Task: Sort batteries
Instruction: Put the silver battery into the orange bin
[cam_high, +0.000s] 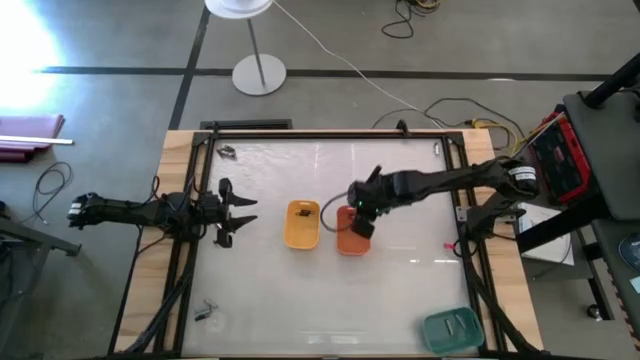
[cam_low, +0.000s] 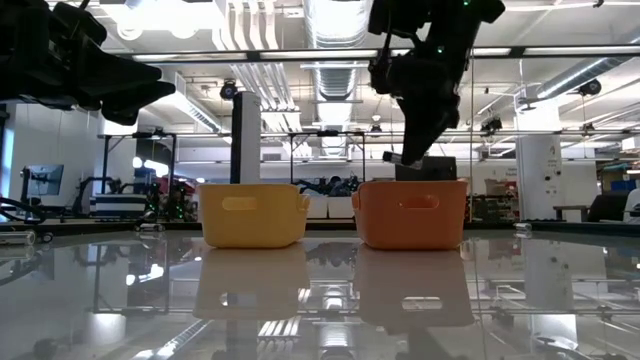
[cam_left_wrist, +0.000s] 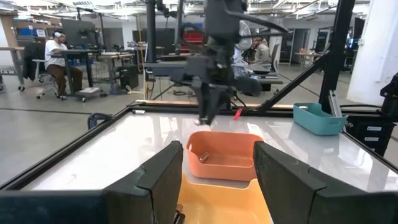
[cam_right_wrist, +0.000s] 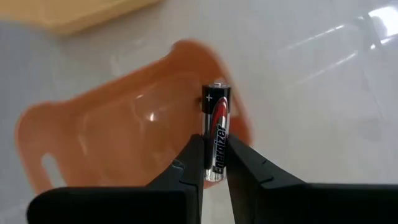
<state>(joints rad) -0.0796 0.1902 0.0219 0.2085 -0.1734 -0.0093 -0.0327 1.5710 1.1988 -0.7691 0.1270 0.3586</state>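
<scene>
The right gripper (cam_right_wrist: 215, 163) has its two dark fingers (cam_right_wrist: 186, 165) closed on a battery (cam_right_wrist: 216, 130), a black, red and silver cell with a plus mark at its free end, pinched near its lower end so that most of it sticks out past the fingertips. The battery hangs over the orange tray (cam_right_wrist: 118, 124), near that tray's rim. Seen from above, the right gripper (cam_high: 360, 222) sits over the orange tray (cam_high: 350, 243) at the middle of the table (cam_high: 400, 290), with its arm reaching in from the right side. From table height the gripper (cam_low: 415, 150) points down at the orange tray (cam_low: 410, 215), just above its rim. A yellow tray (cam_high: 302, 225) stands just beside the orange one, toward the left arm, and something small and dark lies in it that cannot be made out. A second battery (cam_left_wrist: 203, 156) lies inside the orange tray (cam_left_wrist: 224, 158) near one wall. The left gripper (cam_high: 238, 213) waits over the left part of the table with its fingers (cam_left_wrist: 158, 177) spread wide apart and nothing between them. A teal tray (cam_high: 452, 328) sits at the table's near right corner, well apart from the others. Small dark items lie near the far left corner (cam_high: 228, 153) and the near left corner (cam_high: 205, 313).
</scene>
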